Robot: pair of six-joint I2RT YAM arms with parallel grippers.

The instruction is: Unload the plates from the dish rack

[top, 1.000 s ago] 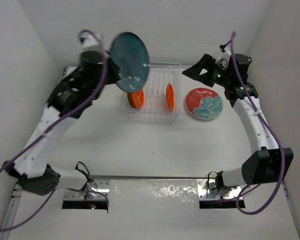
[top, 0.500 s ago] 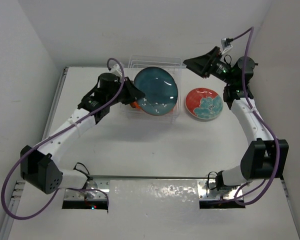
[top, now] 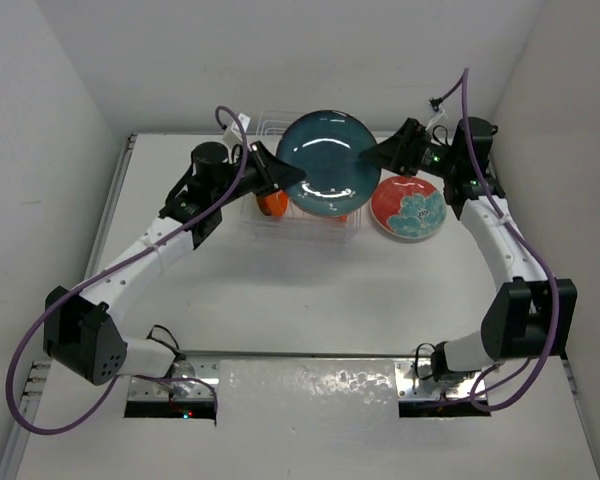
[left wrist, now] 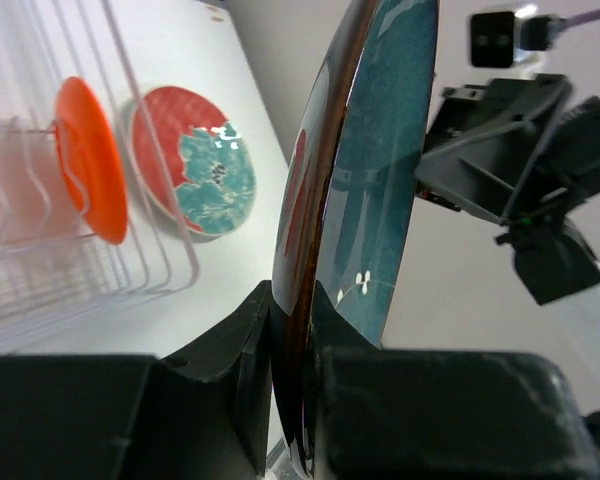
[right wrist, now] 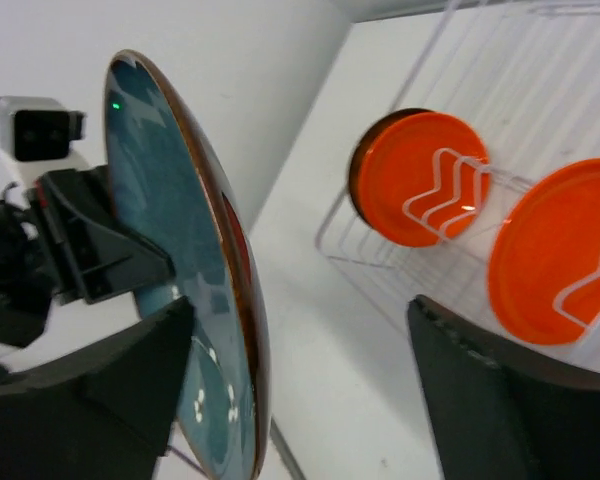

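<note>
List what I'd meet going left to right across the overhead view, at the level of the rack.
left gripper → dark teal plate → right gripper → red floral plate

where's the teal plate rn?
Top view: dark teal plate held in the left gripper above the dish rack, with the open right gripper at its right edge.

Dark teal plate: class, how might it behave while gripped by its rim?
The dark teal plate looks stiff glazed ceramic, so probably rigid but breakable if dropped. Its glossy surface may slip between the left fingers, which pinch only the rim. Held off-centre, it could pivot.
</note>
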